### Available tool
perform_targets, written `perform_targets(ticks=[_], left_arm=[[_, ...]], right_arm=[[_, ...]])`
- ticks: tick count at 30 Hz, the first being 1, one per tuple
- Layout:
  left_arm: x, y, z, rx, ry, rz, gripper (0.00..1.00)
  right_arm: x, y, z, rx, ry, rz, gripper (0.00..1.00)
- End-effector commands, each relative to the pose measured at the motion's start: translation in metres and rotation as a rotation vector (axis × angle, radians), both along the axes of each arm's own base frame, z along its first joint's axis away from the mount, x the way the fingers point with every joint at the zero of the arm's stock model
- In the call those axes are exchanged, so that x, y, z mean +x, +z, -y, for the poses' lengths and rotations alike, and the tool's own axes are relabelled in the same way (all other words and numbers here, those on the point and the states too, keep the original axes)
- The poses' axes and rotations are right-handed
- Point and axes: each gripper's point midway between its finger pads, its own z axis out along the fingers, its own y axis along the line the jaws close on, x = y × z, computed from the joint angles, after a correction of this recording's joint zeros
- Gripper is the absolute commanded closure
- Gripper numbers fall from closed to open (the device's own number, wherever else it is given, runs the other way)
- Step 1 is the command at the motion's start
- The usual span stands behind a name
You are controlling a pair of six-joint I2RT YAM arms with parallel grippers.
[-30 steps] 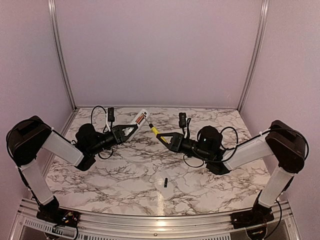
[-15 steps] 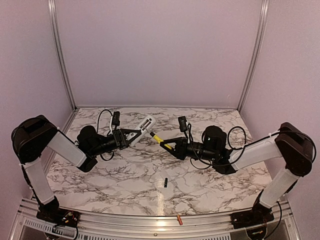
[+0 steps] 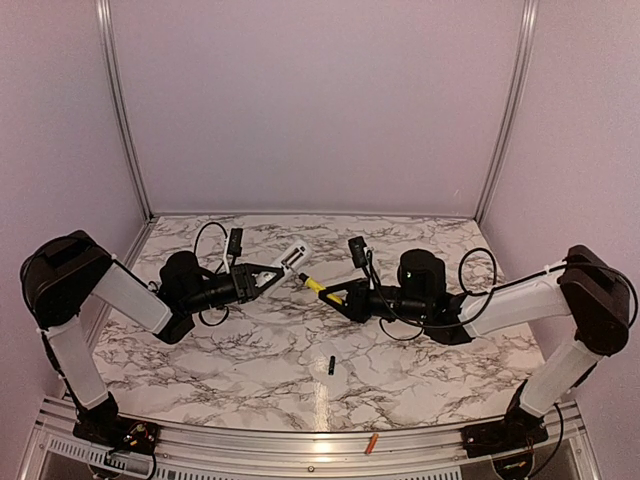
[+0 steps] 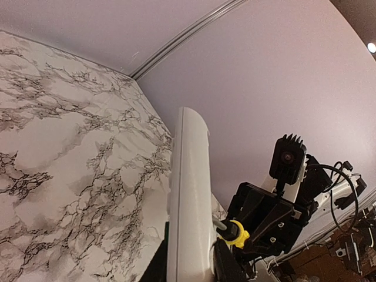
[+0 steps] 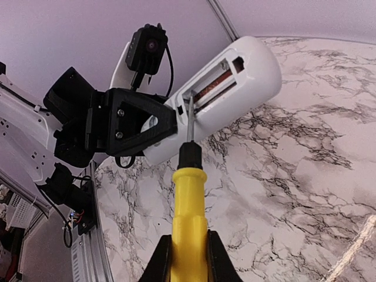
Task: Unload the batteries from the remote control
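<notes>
My left gripper [image 3: 262, 272] is shut on the white remote control [image 3: 287, 257] and holds it above the table, its back facing right. In the right wrist view the remote [image 5: 235, 76] shows an open battery bay. My right gripper [image 3: 340, 292] is shut on a yellow-handled screwdriver [image 3: 316, 286], whose metal tip [image 5: 189, 120] sits in the bay's near end. The remote [image 4: 189, 194] and the screwdriver's yellow collar [image 4: 238, 234] also show in the left wrist view. A dark battery [image 3: 330, 364] lies on the marble. An orange-red battery [image 3: 371, 443] lies on the front metal rail.
The marble table [image 3: 230, 350] is walled by lilac panels at the back and sides. An aluminium rail [image 3: 250, 440] runs along the near edge between the arm bases. Loose cables hang off both wrists.
The orange-red battery appeared on the front rail half a second ago and has shifted slightly right. Both grippers moved a little, keeping the remote and the screwdriver tip together.
</notes>
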Motion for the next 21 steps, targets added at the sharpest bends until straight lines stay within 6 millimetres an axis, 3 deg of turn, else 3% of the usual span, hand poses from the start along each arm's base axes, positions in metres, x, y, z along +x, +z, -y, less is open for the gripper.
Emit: perform_targets(ticks=[1,10,21], left_arm=[[-0.041,-0.008,0.025,0.089,-0.167,0.036,1.00],[-0.024,-0.018,0.008,0.211,-0.014,0.068,1.00],[-0.010,-0.019,-0.015,0.312,0.144,0.107,1.00]], right_arm=[[0.002,0.059,-0.016,0.059,-0.018,0.141,1.00],[-0.013,0.070,-0.014,0.013,-0.047,0.175,1.00],[-0.018,0.069,-0.002,-0.060,-0.122,0.198,1.00]])
